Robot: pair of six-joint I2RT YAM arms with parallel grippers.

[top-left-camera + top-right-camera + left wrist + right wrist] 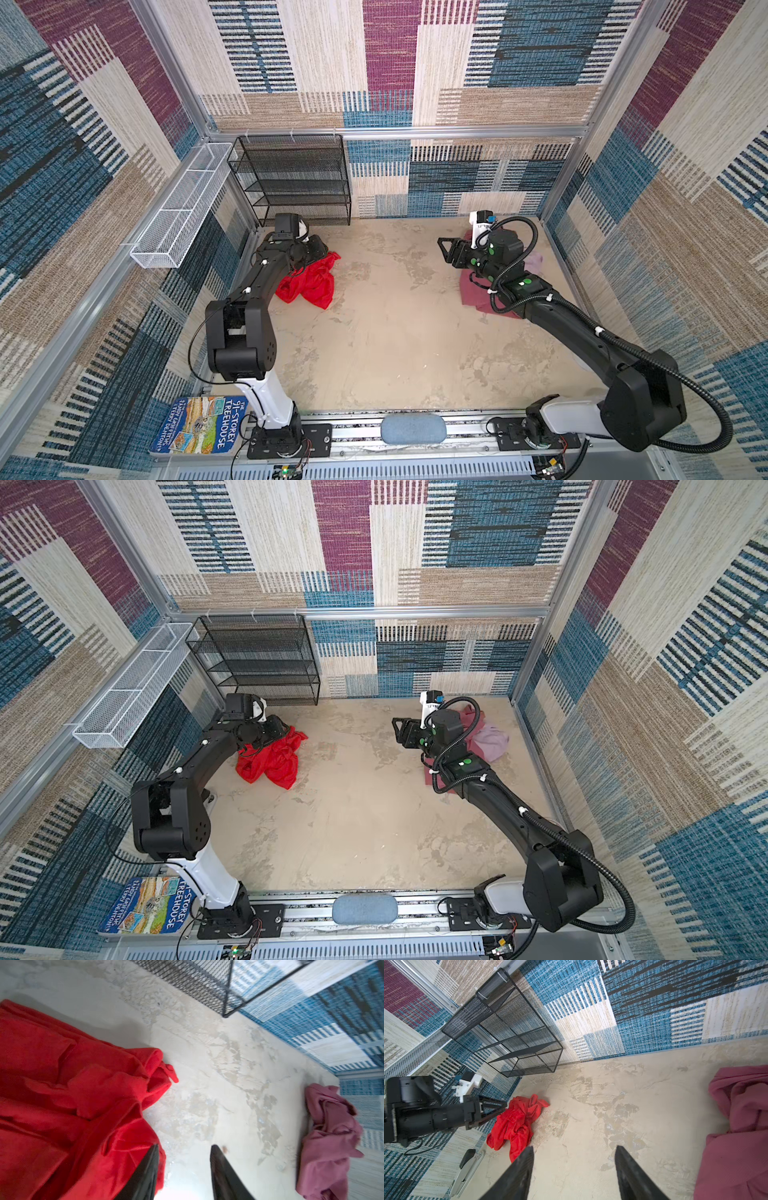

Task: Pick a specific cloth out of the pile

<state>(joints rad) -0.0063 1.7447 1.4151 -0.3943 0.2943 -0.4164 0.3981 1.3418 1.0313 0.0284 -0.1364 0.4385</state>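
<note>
The bright red cloth (309, 282) (274, 758) lies crumpled by itself on the floor at the left. It is well apart from the pile, where a dusty maroon cloth (478, 293) (737, 1126) and a pale lilac cloth (490, 742) sit at the far right, partly under my right arm. My left gripper (185, 1146) (318, 249) is low at the red cloth's far edge. Its jaws are open with bare floor between them, and one finger (145, 1167) overlaps the fabric's rim. My right gripper (574, 1147) (442, 249) hovers open and empty beside the pile, pointing toward the red cloth (517, 1124).
A black mesh shelf rack (295, 178) stands against the back wall, just behind the left gripper. A white wire basket (183, 208) hangs on the left wall. A book (199, 424) and a blue-grey pad (413, 428) lie along the front rail.
</note>
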